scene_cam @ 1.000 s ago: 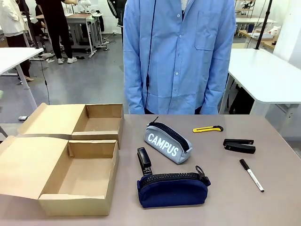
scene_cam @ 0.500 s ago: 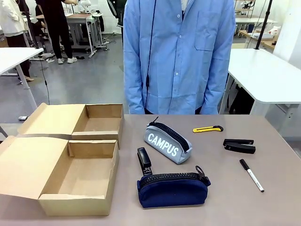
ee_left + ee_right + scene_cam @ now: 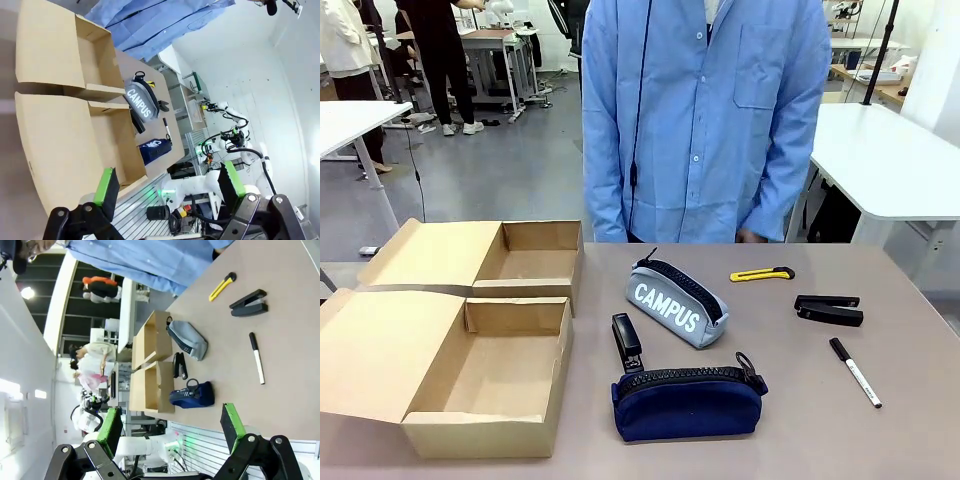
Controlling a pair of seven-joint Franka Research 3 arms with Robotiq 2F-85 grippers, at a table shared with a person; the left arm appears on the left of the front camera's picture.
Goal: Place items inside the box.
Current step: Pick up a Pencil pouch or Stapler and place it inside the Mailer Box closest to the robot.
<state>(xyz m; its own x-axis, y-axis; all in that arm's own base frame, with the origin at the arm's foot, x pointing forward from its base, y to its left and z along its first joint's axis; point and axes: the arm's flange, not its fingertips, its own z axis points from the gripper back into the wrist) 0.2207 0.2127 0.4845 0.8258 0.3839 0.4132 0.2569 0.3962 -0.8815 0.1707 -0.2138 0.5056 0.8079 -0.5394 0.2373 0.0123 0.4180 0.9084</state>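
Two cardboard boxes sit open on the left part of the table (image 3: 910,440), flaps spread, one behind the other. All items lie outside them, to their right. Grey pouch (image 3: 675,303), "CAMPUS" in white print, is mid-table and lies at a slant. Navy pouch (image 3: 686,402) is nearer the robot, zip on top. Stapler (image 3: 626,342) lies between boxes and pouches, its near end just beside the navy pouch's top edge. Knife (image 3: 761,273), yellow, lies towards the far edge, right of the grey pouch. Second stapler (image 3: 829,309) is well to the right, between knife and marker (image 3: 855,372). Marker is the nearest of those three to the robot, black cap end pointing away. Person (image 3: 700,120) in a blue shirt stands at the far edge, one hand (image 3: 753,237) low by the table rim.

Left gripper (image 3: 170,182): fingers wide apart, green pads facing each other, holding nothing. It hangs high on the robot's side of the boxes, pouches beyond. Right gripper (image 3: 170,426): jaws likewise spread and empty, above the table with marker, second stapler and knife ahead of it.
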